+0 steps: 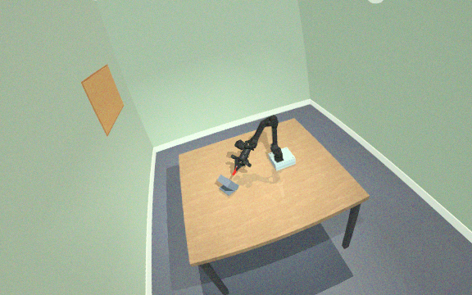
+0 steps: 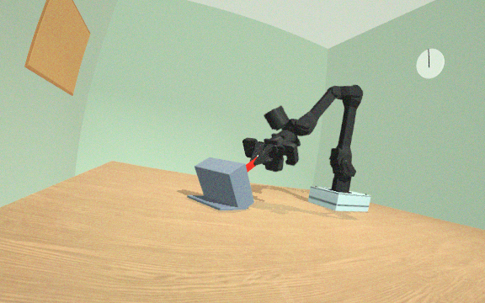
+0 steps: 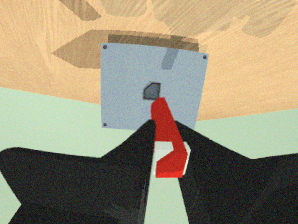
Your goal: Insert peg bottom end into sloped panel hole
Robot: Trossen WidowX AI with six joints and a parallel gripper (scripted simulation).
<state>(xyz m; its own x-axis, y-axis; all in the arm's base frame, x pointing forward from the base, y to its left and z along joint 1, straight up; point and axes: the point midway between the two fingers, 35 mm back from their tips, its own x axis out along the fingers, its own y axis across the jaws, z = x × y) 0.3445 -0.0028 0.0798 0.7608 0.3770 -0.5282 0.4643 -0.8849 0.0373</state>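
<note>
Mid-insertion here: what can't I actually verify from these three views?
- Peg tip depth: the wrist view looks along the peg, so tip and hole overlap.
- Hole in the exterior view: hidden, since the panel shows its back.
- Top view: the peg is too small to judge alignment.
</note>
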